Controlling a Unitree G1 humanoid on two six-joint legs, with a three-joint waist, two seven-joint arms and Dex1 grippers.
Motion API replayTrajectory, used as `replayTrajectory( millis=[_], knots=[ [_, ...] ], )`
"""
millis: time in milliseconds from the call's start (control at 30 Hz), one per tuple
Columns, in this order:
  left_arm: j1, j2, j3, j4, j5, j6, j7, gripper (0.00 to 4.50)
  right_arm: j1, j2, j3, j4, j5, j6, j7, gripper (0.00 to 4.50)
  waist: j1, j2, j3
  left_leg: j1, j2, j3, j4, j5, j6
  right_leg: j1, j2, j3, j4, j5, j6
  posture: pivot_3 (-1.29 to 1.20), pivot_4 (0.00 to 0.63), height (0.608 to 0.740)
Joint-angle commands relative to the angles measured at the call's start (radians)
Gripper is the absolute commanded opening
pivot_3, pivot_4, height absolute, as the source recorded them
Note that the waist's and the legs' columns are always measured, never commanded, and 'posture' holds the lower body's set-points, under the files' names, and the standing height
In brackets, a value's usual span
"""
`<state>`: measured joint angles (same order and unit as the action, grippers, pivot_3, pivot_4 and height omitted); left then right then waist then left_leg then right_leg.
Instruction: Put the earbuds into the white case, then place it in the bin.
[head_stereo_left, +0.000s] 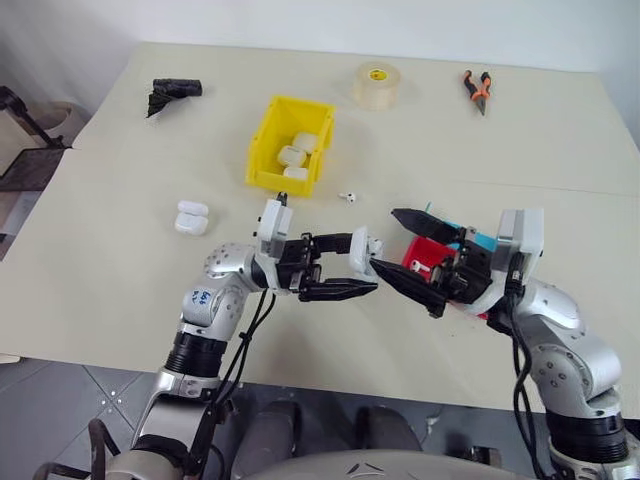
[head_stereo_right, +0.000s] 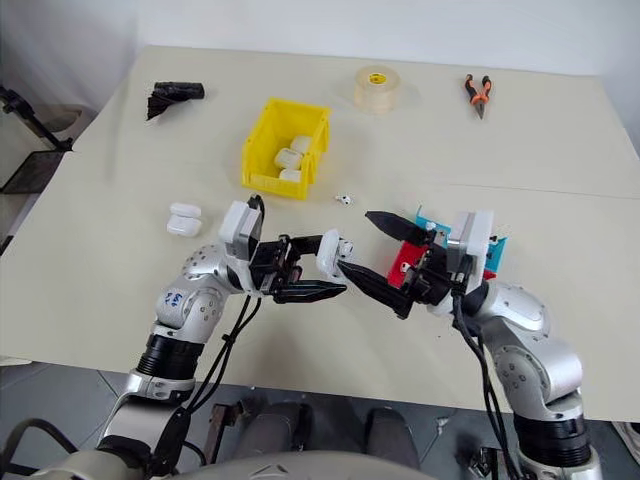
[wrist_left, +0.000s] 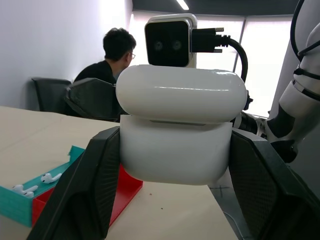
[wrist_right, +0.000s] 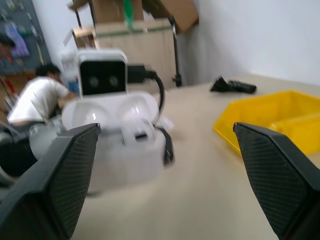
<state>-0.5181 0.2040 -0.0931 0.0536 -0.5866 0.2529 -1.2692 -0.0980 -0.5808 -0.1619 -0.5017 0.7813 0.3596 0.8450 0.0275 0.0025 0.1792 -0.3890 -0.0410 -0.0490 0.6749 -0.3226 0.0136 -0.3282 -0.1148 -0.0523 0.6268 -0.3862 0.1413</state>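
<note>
My left gripper (head_stereo_left: 360, 266) is shut on the white case (head_stereo_left: 364, 252), held above the table in front of me. In the right wrist view the white case (wrist_right: 125, 135) has its lid up, and its contents are too blurred to tell. Just right of the case, my right gripper (head_stereo_left: 383, 240) stands open, its fingers spread apart and not touching it. One earbud (head_stereo_left: 348, 197) lies loose on the table, and three more earbuds (wrist_left: 36, 183) rest in a teal tray. The yellow bin (head_stereo_left: 262, 150), further back, holds three white cases.
Red tray (head_stereo_left: 425, 255) and teal tray (head_stereo_left: 482, 240) sit under my right hand. One spare white case lies at the left. A tape roll (head_stereo_left: 380, 85), pliers (head_stereo_left: 478, 90) and a black object (head_stereo_left: 172, 92) lie along the far edge. A person (wrist_left: 112, 60) sits beyond.
</note>
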Motion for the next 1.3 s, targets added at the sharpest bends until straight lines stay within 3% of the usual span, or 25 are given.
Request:
replayTrajectory(
  millis=[33, 267, 467, 667, 767, 967, 1300],
  knots=[
    [0.003, 0.007, 0.013, -0.005, 0.0, -0.044, -0.012, 2.81, 0.088, -0.086, -0.144, -0.017, -0.008, -0.037, 0.071, 4.47, 0.0, 0.0, 0.0, 0.0, 0.0, 0.0, 0.0, 0.0, 0.0, 0.0, 0.0, 0.0, 0.0, 0.0, 0.0, 0.0, 0.15, 0.74],
    [0.021, 0.02, -0.002, 0.021, 0.031, -0.117, -0.031, 2.81, 0.307, -0.183, -0.39, 0.148, -0.144, -0.189, 0.192, 4.47, -0.002, 0.0, 0.0, 0.002, 0.0, 0.003, -0.001, 0.0, 0.001, 0.002, 0.001, -0.004, -0.001, 0.0, 0.0, 0.0, 0.15, 0.74],
    [0.024, 0.008, -0.008, 0.032, 0.039, -0.144, -0.03, 2.81, 0.311, -0.228, -0.429, 0.229, -0.181, -0.208, 0.212, 4.47, -0.009, 0.0, 0.0, 0.003, 0.001, 0.006, -0.001, 0.0, 0.001, 0.002, 0.001, -0.003, -0.001, 0.0, 0.0, 0.0, 0.15, 0.74],
    [0.035, -0.003, -0.015, 0.026, 0.047, -0.164, -0.019, 2.81, 0.061, -0.422, -0.26, 0.288, -0.256, 0.011, 0.141, 4.47, -0.013, 0.002, 0.0, 0.003, 0.003, 0.005, 0.001, 0.0, 0.001, 0.003, 0.001, -0.002, -0.002, 0.0, 0.0, 0.0, 0.15, 0.74],
    [0.044, -0.006, -0.018, 0.021, 0.047, -0.172, -0.014, 2.81, -0.176, -0.505, -0.044, 0.419, -0.406, 0.098, 0.128, 4.47, -0.013, 0.002, 0.0, 0.002, 0.002, 0.005, 0.001, 0.0, 0.001, 0.003, 0.0, -0.001, -0.003, 0.0, 0.0, 0.0, 0.15, 0.74],
    [0.052, -0.014, -0.024, 0.016, 0.049, -0.186, -0.005, 2.81, -0.603, -0.458, 0.288, 0.726, -0.604, 0.206, 0.229, 4.47, -0.006, 0.003, 0.001, -0.001, 0.001, 0.003, 0.001, 0.001, 0.001, 0.0, 0.0, 0.0, -0.004, 0.0, 0.0, 0.0, 0.15, 0.74],
    [0.076, -0.015, -0.02, -0.011, 0.049, -0.201, 0.03, 2.81, -0.906, -0.34, 0.538, 1.131, -0.838, 0.061, 0.439, 4.47, -0.01, 0.003, 0.001, -0.007, 0.0, 0.004, -0.001, 0.0, 0.001, -0.01, -0.001, -0.005, 0.001, 0.0, 0.0, 0.0, 0.15, 0.74]
  ],
)
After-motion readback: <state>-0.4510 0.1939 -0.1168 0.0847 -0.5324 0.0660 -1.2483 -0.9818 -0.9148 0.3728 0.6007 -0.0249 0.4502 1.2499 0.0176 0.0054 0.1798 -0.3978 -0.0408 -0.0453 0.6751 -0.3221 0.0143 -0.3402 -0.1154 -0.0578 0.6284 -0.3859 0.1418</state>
